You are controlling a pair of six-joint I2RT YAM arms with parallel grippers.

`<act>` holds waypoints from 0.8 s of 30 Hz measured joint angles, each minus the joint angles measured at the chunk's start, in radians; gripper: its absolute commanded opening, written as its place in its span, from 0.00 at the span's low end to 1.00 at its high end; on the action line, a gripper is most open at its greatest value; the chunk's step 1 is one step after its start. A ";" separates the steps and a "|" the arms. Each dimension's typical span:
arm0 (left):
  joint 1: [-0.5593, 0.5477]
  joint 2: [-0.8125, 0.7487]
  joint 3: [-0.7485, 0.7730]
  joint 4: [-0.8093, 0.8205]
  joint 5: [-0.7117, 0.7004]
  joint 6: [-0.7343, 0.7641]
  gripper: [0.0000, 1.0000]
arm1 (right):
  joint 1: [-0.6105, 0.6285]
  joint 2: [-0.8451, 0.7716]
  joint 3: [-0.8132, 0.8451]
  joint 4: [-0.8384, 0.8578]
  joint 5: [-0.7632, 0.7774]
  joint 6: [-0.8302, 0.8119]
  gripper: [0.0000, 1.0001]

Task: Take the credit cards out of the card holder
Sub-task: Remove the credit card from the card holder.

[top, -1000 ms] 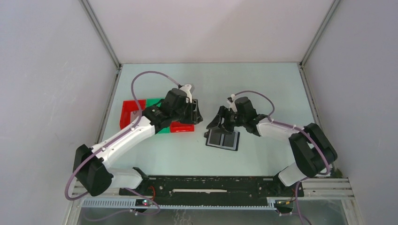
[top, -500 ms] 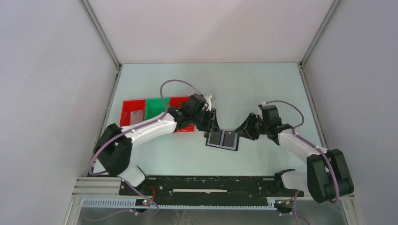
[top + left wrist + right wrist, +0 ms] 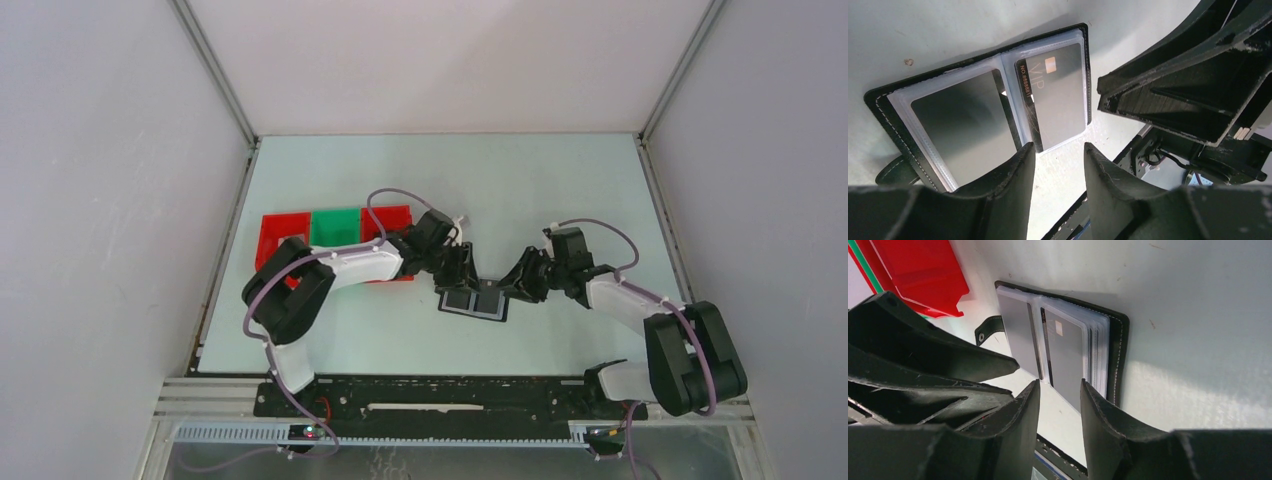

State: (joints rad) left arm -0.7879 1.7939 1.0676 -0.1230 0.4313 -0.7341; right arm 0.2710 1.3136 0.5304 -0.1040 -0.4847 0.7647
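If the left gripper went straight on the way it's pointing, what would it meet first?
Probably the near edge of the card marked VIP, lying in the open card holder just ahead of the left gripper. Height is unclear, so it might skim over.

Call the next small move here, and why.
Probably ease the right arm's jaws forward over the near edge of the VIP card and pinch it. The card holder lies open and flat, with that card and the plain card in clear sleeves and nothing held. In the right wrist view that edge lines up with the open jaws' gap. The left arm's jaws are open alongside.
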 measured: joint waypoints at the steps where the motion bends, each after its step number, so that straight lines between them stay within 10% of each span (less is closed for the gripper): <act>1: 0.000 0.006 0.000 0.005 0.001 -0.003 0.46 | 0.004 0.006 0.000 0.006 -0.005 0.000 0.44; 24: 0.048 0.047 0.000 0.080 0.039 -0.018 0.43 | 0.025 0.115 0.000 0.109 -0.025 0.011 0.43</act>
State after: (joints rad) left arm -0.7403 1.8404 1.0676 -0.0433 0.4698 -0.7521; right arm 0.2962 1.4288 0.5304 0.0048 -0.5095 0.7761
